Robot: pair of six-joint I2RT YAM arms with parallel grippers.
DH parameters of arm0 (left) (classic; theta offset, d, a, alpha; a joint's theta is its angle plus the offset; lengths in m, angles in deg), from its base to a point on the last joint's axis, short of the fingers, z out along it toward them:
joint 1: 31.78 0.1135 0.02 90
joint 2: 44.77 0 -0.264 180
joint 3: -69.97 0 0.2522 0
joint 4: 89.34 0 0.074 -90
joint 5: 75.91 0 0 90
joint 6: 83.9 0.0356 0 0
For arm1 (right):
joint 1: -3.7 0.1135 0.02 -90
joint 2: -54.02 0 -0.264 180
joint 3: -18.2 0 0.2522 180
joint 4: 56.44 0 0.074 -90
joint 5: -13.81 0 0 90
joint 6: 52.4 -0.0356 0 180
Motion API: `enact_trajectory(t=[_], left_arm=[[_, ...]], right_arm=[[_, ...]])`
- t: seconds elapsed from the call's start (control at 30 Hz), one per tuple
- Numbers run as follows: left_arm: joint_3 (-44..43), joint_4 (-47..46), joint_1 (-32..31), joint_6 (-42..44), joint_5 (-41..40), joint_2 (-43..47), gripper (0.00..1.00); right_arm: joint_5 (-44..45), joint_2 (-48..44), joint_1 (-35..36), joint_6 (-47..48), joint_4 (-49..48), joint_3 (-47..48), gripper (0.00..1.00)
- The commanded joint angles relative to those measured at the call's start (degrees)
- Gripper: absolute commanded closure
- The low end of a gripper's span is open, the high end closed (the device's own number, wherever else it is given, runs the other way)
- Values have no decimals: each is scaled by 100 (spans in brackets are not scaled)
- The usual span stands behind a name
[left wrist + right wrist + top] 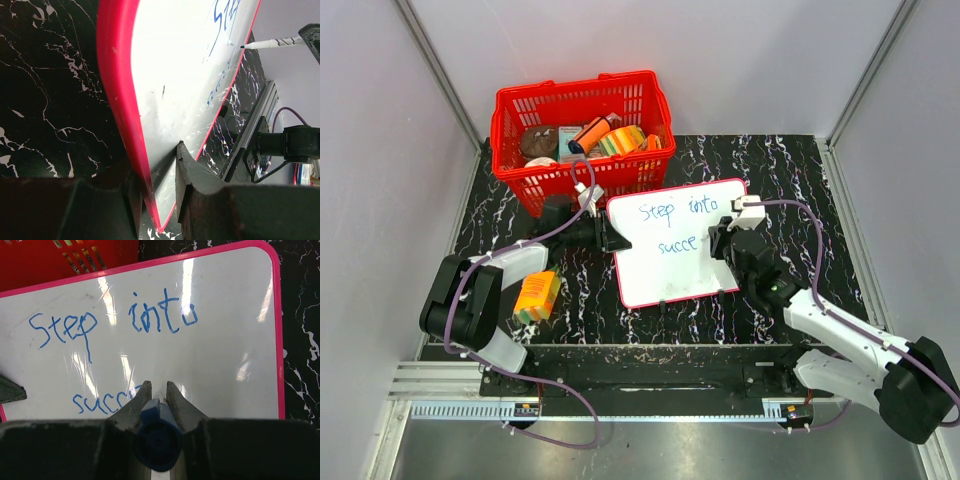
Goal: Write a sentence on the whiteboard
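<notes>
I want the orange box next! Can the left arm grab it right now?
Probably not yet. The left pincer is clamped on the edge of the whiteboard, so it would have to let go first. The orange box lies beside that arm, nothing covering it.

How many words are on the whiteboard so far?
3 on the whiteboard: Step at upper left, into to its right, succe on the second line, unfinished; the marker may hide further letters.

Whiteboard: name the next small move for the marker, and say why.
Probably shift the right gripper and its marker slightly rightward and write the next letter: the second line on the whiteboard reads only "succe", unfinished.
</notes>
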Motion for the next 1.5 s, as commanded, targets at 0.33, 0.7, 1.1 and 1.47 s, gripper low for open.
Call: enact_trajectory(t=[0.33, 0.7, 1.1, 1.47], left_arm=[[69, 561, -138, 1002, -1376, -325, 100], [69, 570, -138, 1002, -1376, -325, 100], [69, 570, -138, 1002, -1376, -325, 100], [69, 570, -138, 1011, -1385, -325, 100]], right_arm=[[173, 306, -152, -56, -417, 287, 100], [-213, 289, -169, -30, -435, 234, 100], [-301, -1, -169, -153, -180, -100, 100], [-266, -159, -169, -144, -21, -205, 100]])
